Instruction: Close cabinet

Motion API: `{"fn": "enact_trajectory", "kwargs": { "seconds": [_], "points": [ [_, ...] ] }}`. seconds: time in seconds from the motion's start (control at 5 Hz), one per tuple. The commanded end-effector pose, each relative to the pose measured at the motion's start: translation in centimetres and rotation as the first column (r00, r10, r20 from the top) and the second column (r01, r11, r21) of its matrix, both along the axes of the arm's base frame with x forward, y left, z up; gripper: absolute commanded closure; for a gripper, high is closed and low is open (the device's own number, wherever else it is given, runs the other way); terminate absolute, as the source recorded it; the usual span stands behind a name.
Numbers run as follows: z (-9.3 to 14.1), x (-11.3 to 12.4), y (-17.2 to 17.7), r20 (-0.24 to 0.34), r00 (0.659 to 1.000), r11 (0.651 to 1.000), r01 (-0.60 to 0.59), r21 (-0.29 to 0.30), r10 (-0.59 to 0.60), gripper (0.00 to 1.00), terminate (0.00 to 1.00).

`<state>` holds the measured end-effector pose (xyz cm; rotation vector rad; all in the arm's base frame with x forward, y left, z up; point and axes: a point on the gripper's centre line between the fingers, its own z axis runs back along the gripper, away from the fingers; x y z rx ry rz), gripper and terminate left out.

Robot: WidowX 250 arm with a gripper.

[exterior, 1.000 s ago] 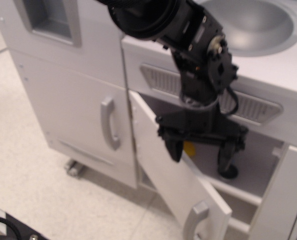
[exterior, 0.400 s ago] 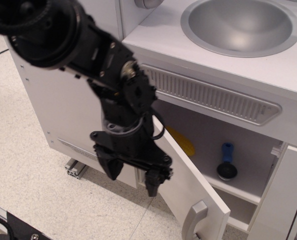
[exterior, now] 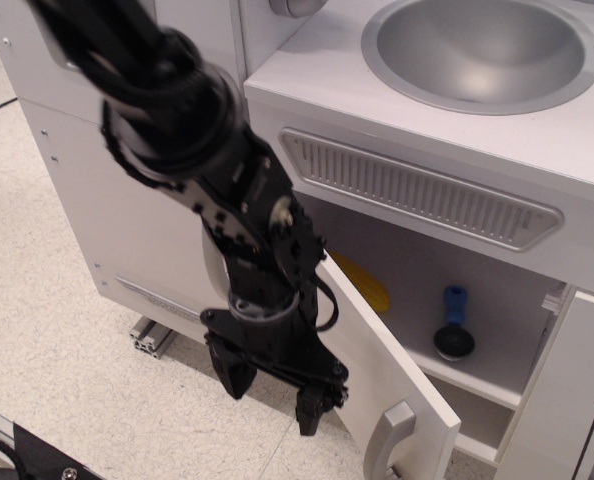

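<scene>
The cabinet is a white toy-kitchen compartment under the sink counter, standing open. Its flat white door swings out toward the front, with a pale grey bar handle near its free edge. My gripper is black and hangs fingers-down just left of the door's outer face, low near the floor. Its jaws are spread apart and hold nothing. The arm hides the door's hinge side.
A silver sink bowl sits in the counter above a grey vent grille. On the inner shelf lie a yellow object and a blue-handled black utensil. A narrow white door panel stands at the right.
The arm has swung from inside the cabinet opening over to the left, outside the door, then dropped lower. The door stands at about the same angle.
</scene>
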<state>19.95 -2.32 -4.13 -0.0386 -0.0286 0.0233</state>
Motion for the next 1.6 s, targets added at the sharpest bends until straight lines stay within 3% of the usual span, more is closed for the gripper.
{"fn": "enact_trajectory", "kwargs": {
  "seconds": [0.0,0.4,0.8,1.2,1.4],
  "points": [
    [-0.4,3.6,-1.5,0.064,0.995,0.997,-0.079,-0.012,0.080,0.00,0.00],
    [-1.1,7.2,-3.7,0.102,0.977,0.983,-0.182,-0.037,0.185,0.00,0.00],
    [-1.2,11.0,-5.5,0.174,0.938,0.954,-0.292,-0.068,0.299,0.00,0.00],
    [-1.3,13.3,-5.3,0.225,0.905,0.932,-0.355,-0.067,0.361,0.00,0.00],
    [-1.2,13.2,-5.1,0.235,0.906,0.936,-0.348,-0.056,0.351,0.00,0.00]
  ]
}}
